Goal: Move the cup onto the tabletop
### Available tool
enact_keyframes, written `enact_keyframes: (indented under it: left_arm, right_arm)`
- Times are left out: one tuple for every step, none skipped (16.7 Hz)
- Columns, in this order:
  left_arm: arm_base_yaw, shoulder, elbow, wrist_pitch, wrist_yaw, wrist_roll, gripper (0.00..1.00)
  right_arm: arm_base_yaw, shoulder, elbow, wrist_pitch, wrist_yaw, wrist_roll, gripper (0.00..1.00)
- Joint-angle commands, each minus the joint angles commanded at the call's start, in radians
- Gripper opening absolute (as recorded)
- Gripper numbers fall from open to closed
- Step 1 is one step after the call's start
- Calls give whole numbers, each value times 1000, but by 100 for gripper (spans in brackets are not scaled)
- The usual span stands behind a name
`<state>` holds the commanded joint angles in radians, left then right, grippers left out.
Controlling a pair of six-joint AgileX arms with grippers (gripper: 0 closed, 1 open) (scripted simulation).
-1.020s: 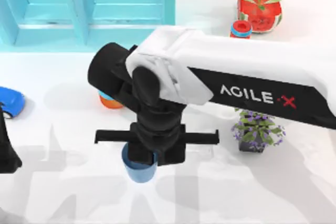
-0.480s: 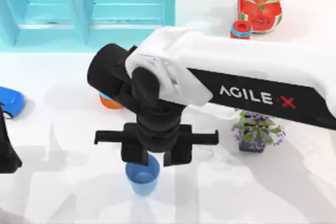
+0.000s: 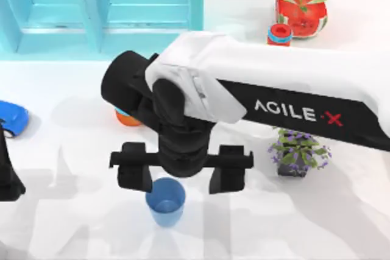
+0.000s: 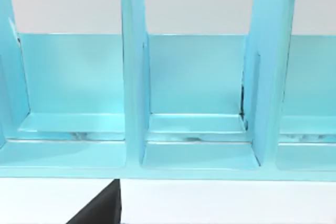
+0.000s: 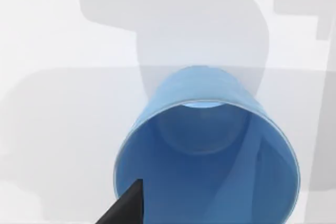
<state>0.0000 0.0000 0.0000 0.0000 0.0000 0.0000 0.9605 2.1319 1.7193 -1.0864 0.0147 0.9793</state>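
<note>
The blue tapered cup (image 3: 166,202) stands upright on the white tabletop (image 3: 73,211), near the front middle. My right gripper (image 3: 181,178) hovers just above and behind its rim, open wide, with its two black fingers (image 3: 135,175) spread to either side and touching nothing. In the right wrist view I look down into the cup (image 5: 205,161), with one dark fingertip (image 5: 126,208) at the frame's edge. My left arm (image 3: 7,175) is parked at the table's left edge. Its wrist view faces the turquoise cabinet (image 4: 189,103).
The turquoise cabinet (image 3: 103,10) stands at the back left. An orange cylinder (image 3: 126,117) sits partly under my right arm. A blue toy car (image 3: 11,119) lies at the left. A purple-flowered pot (image 3: 297,153), a watermelon planter (image 3: 301,7) and a red-and-blue cylinder (image 3: 279,33) stand on the right.
The right gripper's fingers have spread apart and let go of the cup, which now stands free on the tabletop. The left arm has not moved.
</note>
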Motion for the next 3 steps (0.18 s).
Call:
enact_keyframes:
  left_arm:
    - [0, 0, 0, 0, 0, 0, 100]
    - [0, 0, 0, 0, 0, 0, 100]
    - [0, 0, 0, 0, 0, 0, 100]
  right_arm:
    - [0, 0, 0, 0, 0, 0, 100]
    - [0, 0, 0, 0, 0, 0, 100]
    - [0, 0, 0, 0, 0, 0, 100]
